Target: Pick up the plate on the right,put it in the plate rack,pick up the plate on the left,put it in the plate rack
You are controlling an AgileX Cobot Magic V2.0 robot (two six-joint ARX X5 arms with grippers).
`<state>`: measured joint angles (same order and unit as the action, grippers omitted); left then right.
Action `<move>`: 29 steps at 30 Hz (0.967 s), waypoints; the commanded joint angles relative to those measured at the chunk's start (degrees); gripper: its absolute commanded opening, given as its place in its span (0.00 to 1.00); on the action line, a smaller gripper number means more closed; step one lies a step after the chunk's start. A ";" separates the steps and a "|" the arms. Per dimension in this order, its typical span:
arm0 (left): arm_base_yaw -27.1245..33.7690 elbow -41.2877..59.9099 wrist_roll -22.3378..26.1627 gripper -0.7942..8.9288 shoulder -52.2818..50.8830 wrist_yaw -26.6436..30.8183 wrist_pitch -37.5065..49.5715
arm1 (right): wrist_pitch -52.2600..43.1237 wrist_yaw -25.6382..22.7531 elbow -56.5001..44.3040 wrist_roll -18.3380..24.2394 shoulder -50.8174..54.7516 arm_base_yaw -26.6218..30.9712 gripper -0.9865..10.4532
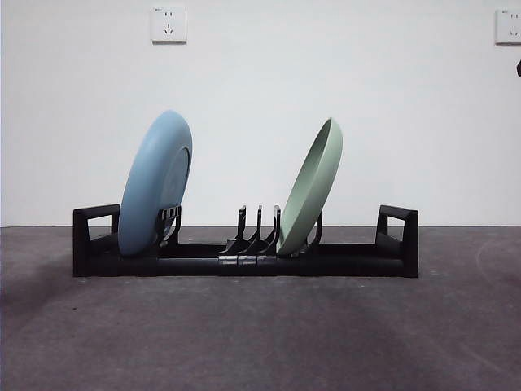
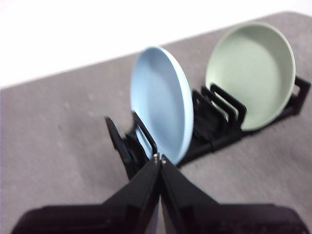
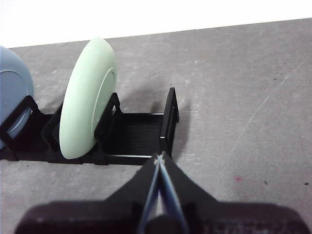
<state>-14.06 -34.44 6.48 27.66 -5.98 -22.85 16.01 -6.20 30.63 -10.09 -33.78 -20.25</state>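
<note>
Both plates stand in the plate rack (image 1: 244, 259), which runs lengthwise across the dark table (image 1: 260, 334) in the front view. The blue plate (image 1: 156, 182) sits at about nine o'clock from the rack's middle, just inside the squared handle at that end, leaning toward three o'clock against its prongs. The green plate (image 1: 312, 186) stands at about three o'clock from the middle, tilted the same way, with three bare prongs between the two plates — they are well apart.

My left gripper (image 2: 159, 158) hangs clear of the rack, its jaws pressed together tip to tip and holding nothing; the blue plate's rim (image 2: 163, 105) is just beyond the tips in my wrist view, with the green plate (image 2: 251, 73) farther along the rack.

My right gripper (image 3: 160, 159) is likewise closed tight and empty, hovering near the rack's end handle (image 3: 169, 119) — the green plate (image 3: 87, 97) stands beside it.

Two wall sockets (image 1: 168, 24) sit high on the white wall.
</note>
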 commanded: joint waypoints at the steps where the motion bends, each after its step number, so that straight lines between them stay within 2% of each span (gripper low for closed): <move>1: 1.88 4.72 1.11 0.08 -4.61 -0.07 3.28 | -0.35 -0.20 -0.35 -0.55 0.04 -0.02 0.09; 5: 6.12 18.29 0.79 0.08 -15.15 -0.09 12.37 | -0.35 -0.20 -0.35 -0.52 0.04 -0.02 0.09; 11: 11.30 30.82 -1.05 0.08 -25.40 -0.07 13.79 | -0.35 -0.20 -0.35 -0.55 0.04 -0.02 0.09; 16: 12.57 34.18 -2.43 0.08 -27.54 -0.04 13.77 | -0.35 -0.20 -0.35 -0.55 0.04 -0.02 0.09; 29: 12.57 34.21 -2.38 0.08 -27.45 -0.04 12.72 | -0.35 -0.20 -0.35 -0.55 0.04 -0.02 0.09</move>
<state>-1.67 -1.02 4.45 0.30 -5.96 -10.17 16.01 -6.20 30.63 -10.09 -33.78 -20.25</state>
